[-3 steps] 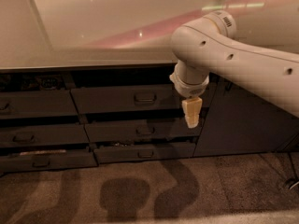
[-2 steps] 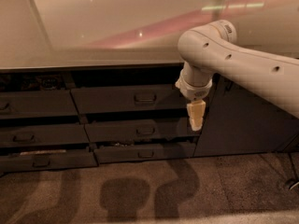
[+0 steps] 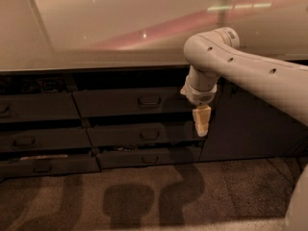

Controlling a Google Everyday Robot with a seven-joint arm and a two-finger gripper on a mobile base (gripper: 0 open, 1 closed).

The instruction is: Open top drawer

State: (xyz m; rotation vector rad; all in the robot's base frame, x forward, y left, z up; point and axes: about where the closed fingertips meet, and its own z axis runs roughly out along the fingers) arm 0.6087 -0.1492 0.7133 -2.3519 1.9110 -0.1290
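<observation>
- Dark grey-brown, flat and wide, the top drawer (image 3: 120, 102) heads the middle stack of drawer fronts, just below the front edge of the pale glossy table (image 3: 120, 28).
- A dark gap runs between the drawer's upper edge and the table edge; you cannot tell whether the drawer is pulled out at all.
- Its small loop handle (image 3: 149, 100) sits at the middle of the front.
- Your white rounded robot arm (image 3: 250, 71) enters from the right edge and bends downward at a joint in front of the table edge.
- Pale yellow jaws hang from the wrist, pointing straight down in front of the right end of the middle stack, to the right of the loop handle and apart from it.
- Their tip is level with the narrower second drawer front (image 3: 139, 134).
- You cannot tell whether the jaws are released or clenched.
- A shorter third drawer front (image 3: 144, 158) lies lowest, near the floor.
- Another stack of dark drawer fronts (image 3: 33, 141) stands to the left.
- A plain dark cabinet door (image 3: 250, 129) stands just right of the jaws.
- Soft dark shadows (image 3: 127, 198) fall on the speckled brown floor (image 3: 231, 191).
</observation>
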